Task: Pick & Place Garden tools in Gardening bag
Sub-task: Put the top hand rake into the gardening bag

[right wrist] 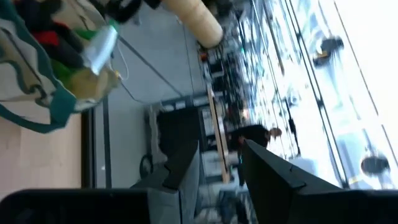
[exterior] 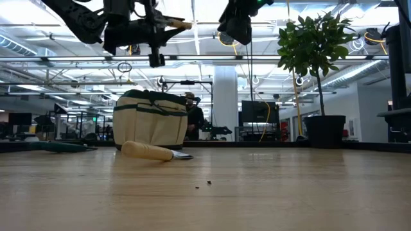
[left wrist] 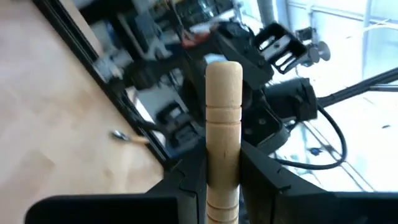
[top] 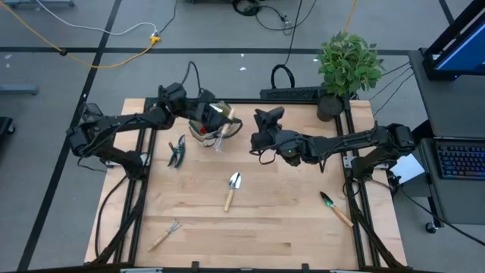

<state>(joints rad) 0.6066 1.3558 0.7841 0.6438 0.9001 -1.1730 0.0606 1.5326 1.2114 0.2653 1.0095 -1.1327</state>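
My left gripper (top: 216, 121) is over the beige, green-trimmed gardening bag (top: 204, 130), high above it in the low view (exterior: 151, 35). It is shut on a wooden-handled tool (left wrist: 222, 124), whose silver head shows in the high view. The bag (exterior: 151, 122) stands on its base on the table. My right gripper (top: 258, 125) is open and empty, just right of the bag and raised (exterior: 234, 22). Dark pruning shears (top: 176, 152), a silver trowel (top: 232, 189), a green-bladed trowel (top: 336, 208) and a small rake (top: 163, 235) lie flat on the table. My left gripper pinches the tool's wooden handle (left wrist: 222, 177) between its two fingers (left wrist: 193, 180). The handle lies across the fingers, and its rounded free end (left wrist: 224, 71) sticks out past the fingertips. The fingers come about level from the table's left. The handle (exterior: 178, 24) is held roughly level, clear above the bag.
A leafy potted plant (top: 348, 64) stands at the table's far right corner. The silver trowel's wooden handle (exterior: 148, 151) lies in front of the bag in the low view. Bare wood shows in the table's near middle (top: 265, 227).
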